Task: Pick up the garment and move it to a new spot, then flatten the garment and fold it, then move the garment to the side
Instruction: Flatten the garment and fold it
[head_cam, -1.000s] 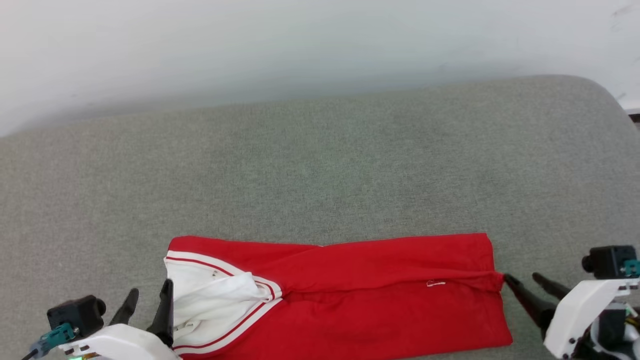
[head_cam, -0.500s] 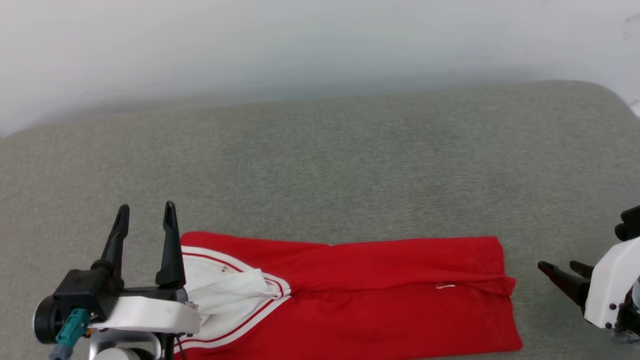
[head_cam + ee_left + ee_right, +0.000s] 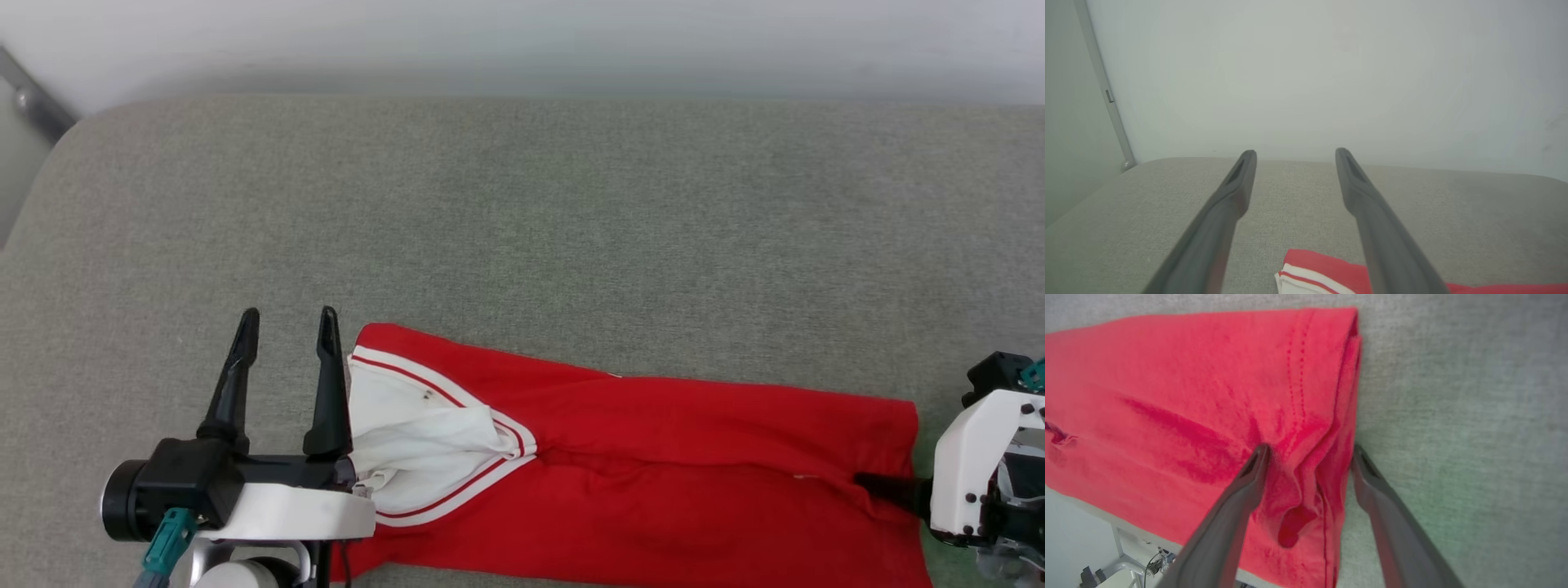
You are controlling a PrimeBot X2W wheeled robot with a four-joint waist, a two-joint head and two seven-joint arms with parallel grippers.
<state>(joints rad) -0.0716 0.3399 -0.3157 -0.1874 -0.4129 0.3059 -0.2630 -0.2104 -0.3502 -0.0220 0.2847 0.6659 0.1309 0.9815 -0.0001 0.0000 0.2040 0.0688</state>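
Right gripper [image 3: 1309,449] has come in since a moment ago. It was sitting just off the hem, and now its fingers straddle the bunched right end of the red T-shirt [image 3: 669,457], one finger over the cloth and the other on the grey cushion [image 3: 571,204] just beside the hem. We'd call that claw spread wide, not pinching anything.

Our head camera swung too, so we're not counting the shirt's shift in frame as a real move.

Left gripper [image 3: 288,314] is spread as well and holds nothing. It sits just left of the white sleeve [image 3: 408,433], and its fingertips now reach past the shirt's far edge, where a second ago they stopped short. It isn't touching the sleeve.

The shirt lies folded into a long band, left to right along the near part of the cushion, sleeve end left and hem end right. Farther out we see grey fabric up to a pale wall [image 3: 522,33], with a metal pole [image 3: 33,102] at the far left corner.
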